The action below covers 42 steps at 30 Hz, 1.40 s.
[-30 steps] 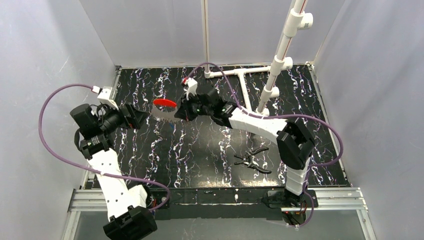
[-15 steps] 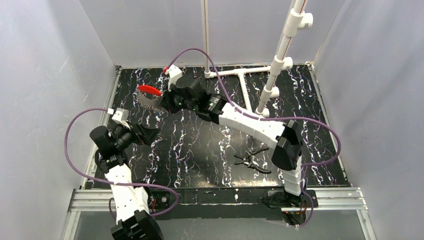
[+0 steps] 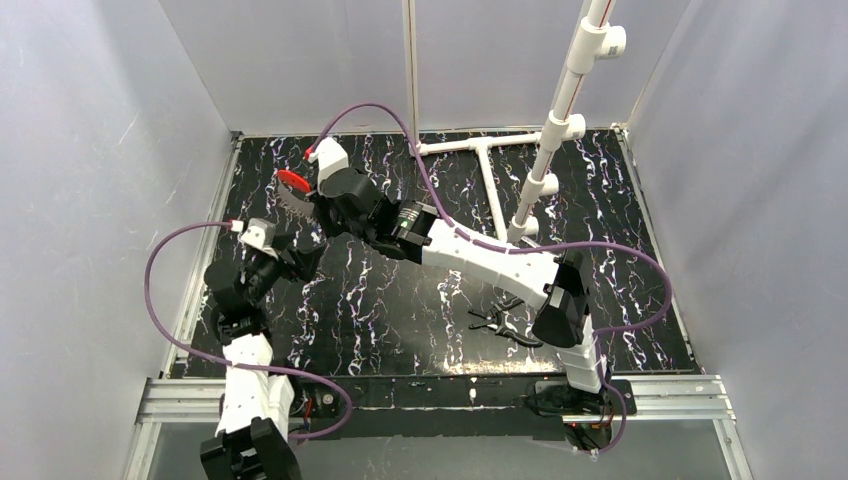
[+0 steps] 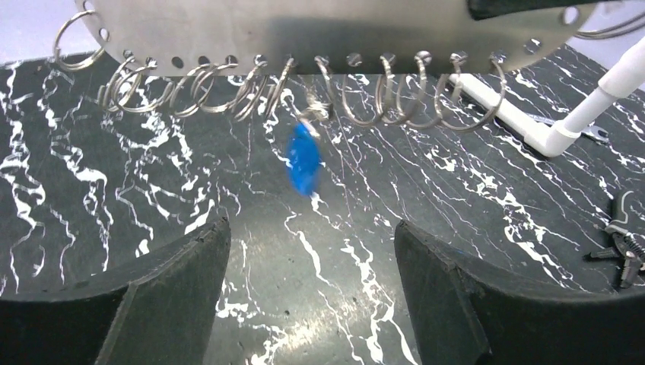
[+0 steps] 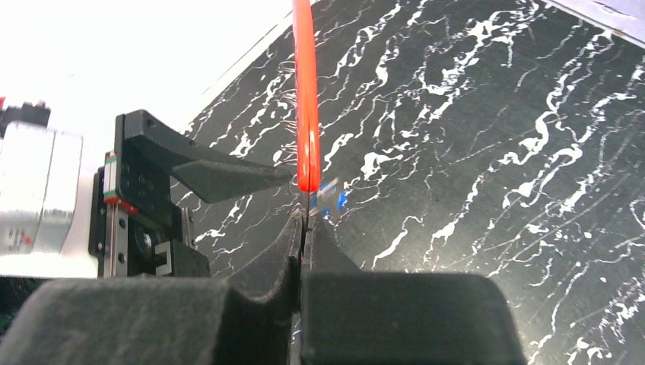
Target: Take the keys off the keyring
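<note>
Right gripper clamped shut on thin edge of metal plate, held over back-left of black marbled table. Red keyring sits at plate's top, just past gripper's fingertips. Row of split rings hangs from plate's holed edge, blue-headed key dangling near middle. Left gripper faces key, fingers wide apart, nothing between them, clear of key. Pliers lie on table near right arm's base.
</note>
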Each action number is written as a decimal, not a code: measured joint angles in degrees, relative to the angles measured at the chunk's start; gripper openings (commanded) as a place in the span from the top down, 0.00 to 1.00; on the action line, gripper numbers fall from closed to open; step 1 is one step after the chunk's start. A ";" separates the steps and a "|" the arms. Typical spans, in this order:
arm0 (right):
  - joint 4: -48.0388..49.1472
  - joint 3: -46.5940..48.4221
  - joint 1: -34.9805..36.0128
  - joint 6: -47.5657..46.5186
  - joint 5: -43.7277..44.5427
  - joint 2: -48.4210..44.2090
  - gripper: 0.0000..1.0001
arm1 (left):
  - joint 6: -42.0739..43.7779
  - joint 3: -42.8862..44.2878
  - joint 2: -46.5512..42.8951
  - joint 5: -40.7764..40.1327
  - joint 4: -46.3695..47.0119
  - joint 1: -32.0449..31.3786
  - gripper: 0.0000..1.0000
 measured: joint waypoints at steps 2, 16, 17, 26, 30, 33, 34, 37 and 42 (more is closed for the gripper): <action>-0.70 0.61 0.11 0.07 1.44 0.17 0.99 | 0.46 -0.61 0.87 -1.62 2.89 -2.03 0.29; -3.32 4.00 0.70 2.14 4.48 2.38 0.99 | 0.31 -1.88 5.33 -9.14 15.72 -5.44 0.45; -3.65 4.15 0.70 2.27 4.48 2.62 0.99 | 0.17 -1.88 5.40 -9.33 16.13 -5.49 0.46; -5.01 5.77 1.38 2.99 4.48 3.72 0.99 | 0.26 -2.16 5.81 -9.66 17.86 -5.60 0.57; -5.03 6.64 1.70 3.41 4.48 3.74 0.99 | 0.42 -2.40 6.01 -9.64 18.23 -5.60 0.59; -5.07 6.97 1.81 3.58 4.46 3.74 0.99 | 0.81 -2.54 6.43 -9.66 18.58 -5.66 0.63; -5.16 7.13 1.86 3.67 4.46 3.74 0.99 | 0.87 -2.62 6.54 -9.70 18.60 -5.66 0.67; -5.57 7.63 1.97 3.78 4.46 3.82 0.99 | 0.96 -2.78 6.71 -9.79 18.58 -5.68 0.85; -6.49 8.04 2.14 3.93 4.63 3.87 0.99 | 0.94 -2.78 6.69 -9.75 18.64 -5.68 0.99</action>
